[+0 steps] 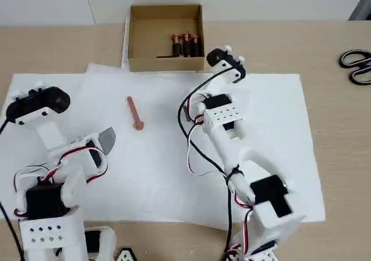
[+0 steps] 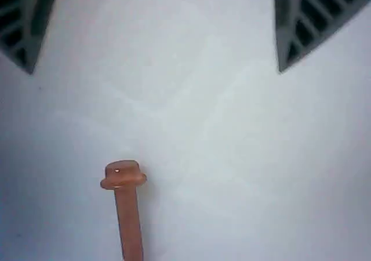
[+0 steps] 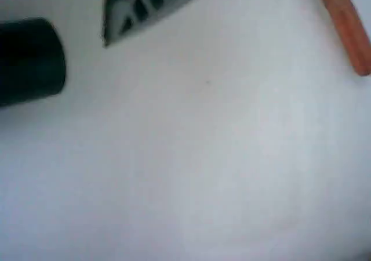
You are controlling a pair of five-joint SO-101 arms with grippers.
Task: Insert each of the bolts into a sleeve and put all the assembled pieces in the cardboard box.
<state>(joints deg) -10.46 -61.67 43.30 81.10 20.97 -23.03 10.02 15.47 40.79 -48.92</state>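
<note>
Left gripper [image 2: 153, 58]: the jaws are wide apart and empty, over the white sheet [image 1: 156, 174], well in front of the cardboard box [image 1: 148, 32] and off its left corner.
Bolt [image 1: 134, 112]: the one loose piece lies flat on the sheet in front of the box's left half, apart from it. Its plain tip points toward the box and its head away.
Assembled pieces [image 1: 185, 44]: three lie side by side in the box's right half.
Right gripper [image 3: 145, 6]: it sits in front of the box's right corner. Whether its jaws are apart or together cannot be told.
Dark cylinder [image 3: 29, 61]: probably a sleeve, close by the right gripper. Whether it is held or loose is unclear.
Step in hand: judged to be taking the last bolt with the left gripper.
Doing it well: set the jaws square across the shank with the bolt midway between them. Come low, since the round shank may roll, and clamp near the head so the tip is free for the sleeve.
</note>
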